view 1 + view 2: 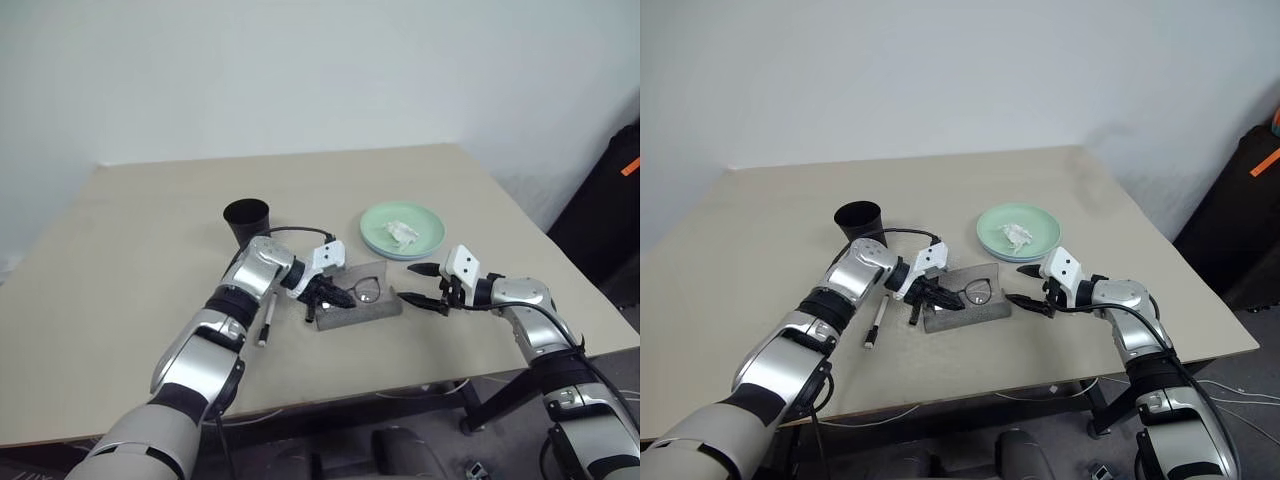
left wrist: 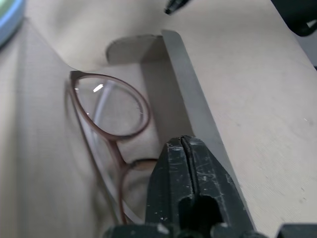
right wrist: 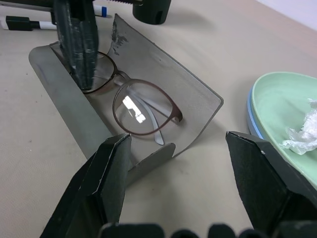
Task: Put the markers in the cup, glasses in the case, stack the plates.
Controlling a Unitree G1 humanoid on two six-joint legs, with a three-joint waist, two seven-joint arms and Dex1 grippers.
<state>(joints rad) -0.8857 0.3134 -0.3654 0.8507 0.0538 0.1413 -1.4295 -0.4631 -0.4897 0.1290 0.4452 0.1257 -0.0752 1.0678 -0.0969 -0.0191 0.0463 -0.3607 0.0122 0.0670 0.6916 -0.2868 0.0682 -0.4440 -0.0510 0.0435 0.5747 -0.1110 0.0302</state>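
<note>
A black cup (image 1: 246,221) is seen standing upright at the left of the beige table (image 1: 120,260), rim up, with one marker (image 1: 267,322) lying flat on the tabletop nearer the front edge, beside the left forearm; a second marker (image 1: 309,311) appears to lie just by the case's left end, though it is partly hidden by the gripper. The left gripper (image 2: 185,171) is held over the left end of the open grey case (image 3: 163,106), its two black fingers pressed tightly together; in the left wrist view they are closed right at the bridge of the glasses (image 3: 133,106), with nothing between them. The glasses are shown lying inside the case, lenses against the raised lid, one lens clear of the fingers and the other behind them. To the right of the case, the right gripper (image 1: 423,286) is held just off its right end, fingers spread wide and nothing between them. Behind it, towards the table's right side, the mint green plate (image 1: 402,228) is already stacked on the light blue plate (image 3: 250,116), with a crumpled white tissue (image 1: 404,233) resting on top
</note>
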